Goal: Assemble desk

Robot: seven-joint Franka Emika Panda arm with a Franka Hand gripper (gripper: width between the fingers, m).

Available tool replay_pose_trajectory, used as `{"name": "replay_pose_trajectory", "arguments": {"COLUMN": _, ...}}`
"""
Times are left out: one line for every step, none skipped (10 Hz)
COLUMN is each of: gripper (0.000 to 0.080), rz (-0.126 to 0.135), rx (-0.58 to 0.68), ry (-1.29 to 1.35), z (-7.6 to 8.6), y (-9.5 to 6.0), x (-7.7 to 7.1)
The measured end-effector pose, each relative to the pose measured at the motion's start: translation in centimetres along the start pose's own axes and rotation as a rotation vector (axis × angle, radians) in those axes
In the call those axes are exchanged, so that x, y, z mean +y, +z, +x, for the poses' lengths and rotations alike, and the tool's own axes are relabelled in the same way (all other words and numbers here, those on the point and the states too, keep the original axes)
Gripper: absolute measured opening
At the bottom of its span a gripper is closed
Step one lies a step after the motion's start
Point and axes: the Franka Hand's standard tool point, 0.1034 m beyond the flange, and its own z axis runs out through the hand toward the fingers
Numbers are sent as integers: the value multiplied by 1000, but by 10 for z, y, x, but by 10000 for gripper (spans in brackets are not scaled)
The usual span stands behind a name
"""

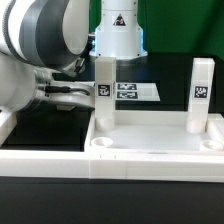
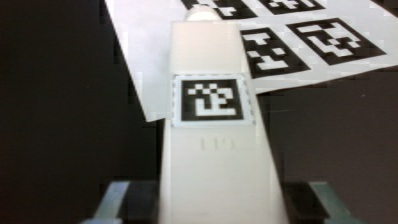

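- While the arm's two-finger gripper (image 2: 217,200) reaches in from the exterior view's left, it has 1 white plastic block leg (image 1: 105,92) with a black-and-white square tag between its jaws; I call it the first leg.
- The dark fingers (image 2: 125,200) stand on the 2 sides of the first leg, against its faces. They already pinch it (the contact lies at the very edge of the wrist view).
- The first leg lies to the left of the white plastic square tray-like tabletop (image 1: 150,158) with raised rim. Two more legs (image 1: 200,92) of the same kind stand upright at its far corners, well apart.
- Behind them lies the thin flat white marker board (image 1: 145,90).
- The step in hand, as I judge it, is taking hold of the first leg to pick it up.
- The next move asks for a firm, square pinch on the flat faces, with the leg lifted from the table. A tilted grip could push the tabletop aside.
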Motion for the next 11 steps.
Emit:
{"name": "replay_pose_trajectory", "arguments": {"gripper": 288, "rz": 0, "rx": 0, "ry": -2, "z": 0, "y": 0, "x": 0}}
{"name": "replay_pose_trajectory", "arguments": {"gripper": 288, "rz": -4, "rx": 6, "ry": -45, "z": -1, "y": -3, "x": 1}}
{"name": "replay_pose_trajectory", "arguments": {"gripper": 288, "rz": -11, "rx": 23, "ry": -121, "z": -6, "y": -13, "x": 2}}
{"name": "replay_pose_trajectory", "arguments": {"gripper": 288, "rz": -46, "rx": 48, "ry": -190, "z": -16, "y": -30, "x": 2}}
{"name": "replay_pose_trajectory", "arguments": {"gripper": 288, "rz": -52, "rx": 59, "ry": -205, "z": -27, "y": -43, "x": -6}}
{"name": "replay_pose_trajectory", "arguments": {"gripper": 288, "rz": -51, "rx": 64, "ry": -217, "z": -35, "y": -54, "x": -11}}
{"name": "replay_pose_trajectory", "arguments": {"gripper": 288, "rz": -54, "rx": 89, "ry": -237, "z": -35, "y": -65, "x": -11}}
{"name": "replay_pose_trajectory", "arguments": {"gripper": 289, "rz": -55, "rx": 91, "ry": -235, "z": -33, "y": -63, "x": -10}}
{"name": "replay_pose_trajectory", "arguments": {"gripper": 289, "rz": -55, "rx": 93, "ry": -234, "z": -32, "y": -62, "x": -10}}
{"name": "replay_pose_trajectory", "arguments": {"gripper": 290, "rz": -59, "rx": 119, "ry": -236, "z": -28, "y": -66, "x": -10}}
{"name": "replay_pose_trajectory", "arguments": {"gripper": 290, "rz": -60, "rx": 119, "ry": -236, "z": -28, "y": -66, "x": -11}}
